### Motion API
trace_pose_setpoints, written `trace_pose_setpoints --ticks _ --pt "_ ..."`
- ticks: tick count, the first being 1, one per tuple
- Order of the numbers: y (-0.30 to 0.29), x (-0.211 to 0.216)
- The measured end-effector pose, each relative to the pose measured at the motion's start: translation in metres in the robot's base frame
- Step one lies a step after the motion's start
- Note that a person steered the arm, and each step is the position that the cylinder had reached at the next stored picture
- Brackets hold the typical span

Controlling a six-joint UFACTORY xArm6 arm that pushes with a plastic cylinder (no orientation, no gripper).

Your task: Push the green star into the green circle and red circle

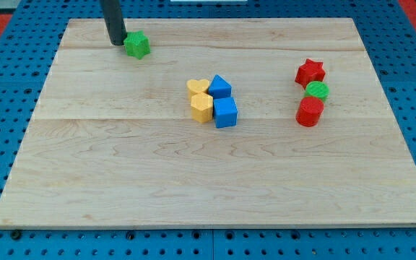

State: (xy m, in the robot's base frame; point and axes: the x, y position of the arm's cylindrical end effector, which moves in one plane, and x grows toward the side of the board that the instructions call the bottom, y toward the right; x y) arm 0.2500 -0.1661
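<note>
No readable writing. My tip (117, 42) has no jaws; the rod stands upright, touching the green star (136, 45) at its right. Green circle (317, 91) and red circle (310, 111) sit far right.

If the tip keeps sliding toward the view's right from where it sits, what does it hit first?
My tip sits just to the view's left of the green star, so it meets that first. Beyond it, the top strip of the board looks free in this view.

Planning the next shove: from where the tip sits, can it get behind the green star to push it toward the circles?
Probably yes: my tip already sits just left of the green star, with bare board toward the green circle.
</note>
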Motion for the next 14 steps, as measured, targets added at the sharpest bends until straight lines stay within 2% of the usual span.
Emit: trace_pose_setpoints --ticks 2,4,5,7,10,12,14 --pt "0.005 -0.007" --pt "0.003 0.018" --pt "0.009 0.018" --pt "0.038 0.011" --pt "0.155 -0.016" --pt "0.155 -0.01" --pt "0.163 0.018"
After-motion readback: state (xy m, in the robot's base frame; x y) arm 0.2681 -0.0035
